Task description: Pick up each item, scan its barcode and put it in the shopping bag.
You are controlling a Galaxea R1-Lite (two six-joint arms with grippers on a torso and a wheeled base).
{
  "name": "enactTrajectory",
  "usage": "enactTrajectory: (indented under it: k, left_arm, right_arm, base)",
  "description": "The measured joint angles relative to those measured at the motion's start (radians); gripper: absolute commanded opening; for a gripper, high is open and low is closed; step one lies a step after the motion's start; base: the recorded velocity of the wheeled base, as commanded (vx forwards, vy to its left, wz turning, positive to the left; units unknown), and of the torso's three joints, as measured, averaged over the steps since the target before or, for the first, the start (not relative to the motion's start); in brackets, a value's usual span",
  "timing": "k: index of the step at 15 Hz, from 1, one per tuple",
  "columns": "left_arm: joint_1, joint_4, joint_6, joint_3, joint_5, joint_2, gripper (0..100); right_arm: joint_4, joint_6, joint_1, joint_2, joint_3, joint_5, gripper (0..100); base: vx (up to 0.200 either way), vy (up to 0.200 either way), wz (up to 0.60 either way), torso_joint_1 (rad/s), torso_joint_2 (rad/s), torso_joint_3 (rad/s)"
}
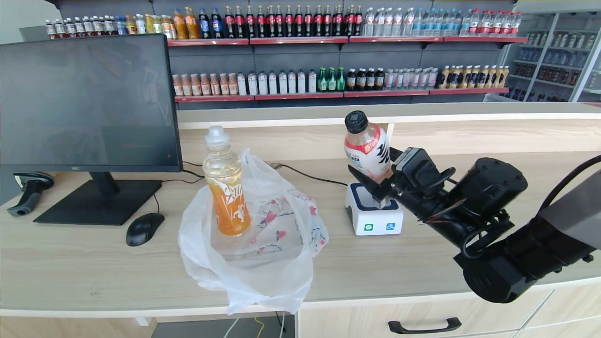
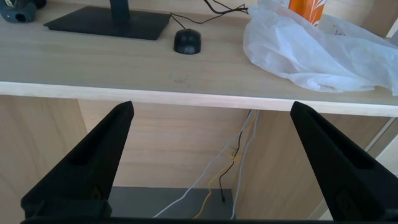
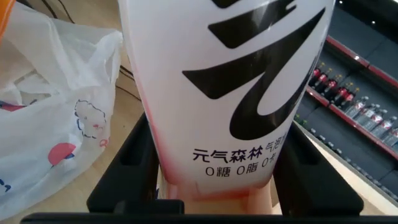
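A light wooden worktop (image 1: pixel 84 267) carries a white printed plastic shopping bag (image 1: pixel 281 253) at its front edge with an orange-drink bottle (image 1: pixel 226 188) upright inside, while the jaws of the right gripper (image 1: pixel 375 180) clamp a white black-capped bottle (image 1: pixel 368 148) above a small white scanner box (image 1: pixel 373 218) and those of the left gripper (image 2: pixel 211 115) gape wide below that edge.

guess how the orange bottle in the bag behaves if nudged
Probably tips easily: the orange bottle is tall, narrow, upright on crumpled shopping bag film. Once down, its round body may roll, though the folds could stop it.
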Motion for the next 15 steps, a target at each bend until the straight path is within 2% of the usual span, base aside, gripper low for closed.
enactTrajectory:
  k: [2,4,6,12,15]
  left_arm:
    - [0.000,-0.003,0.000,0.000,0.000,0.000,100]
    - [0.000,-0.005,-0.001,0.000,0.000,0.000,100]
    - [0.000,-0.005,-0.014,0.000,0.001,0.000,100]
    - [0.000,-0.005,-0.014,0.000,0.001,0.000,100]
    - [0.000,-0.005,-0.015,0.000,0.002,0.000,100]
  right_arm:
    - [-0.002,-0.067,-0.003,0.000,-0.021,0.034,0]
    - [-0.001,-0.151,-0.007,0.006,-0.034,0.170,0]
    - [-0.001,-0.207,-0.031,0.016,-0.026,0.236,0]
    - [0.000,-0.240,-0.055,0.055,-0.026,0.375,0]
    - [-0.001,-0.241,-0.090,0.067,-0.018,0.395,0]
  base:
    - [0.000,0.000,0.00,0.000,0.00,0.000]
    - [0.000,0.000,0.00,0.000,0.00,0.000]
    - [0.000,0.000,0.00,0.000,0.00,0.000]
    - [0.000,0.000,0.00,0.000,0.00,0.000]
    - [0.000,0.000,0.00,0.000,0.00,0.000]
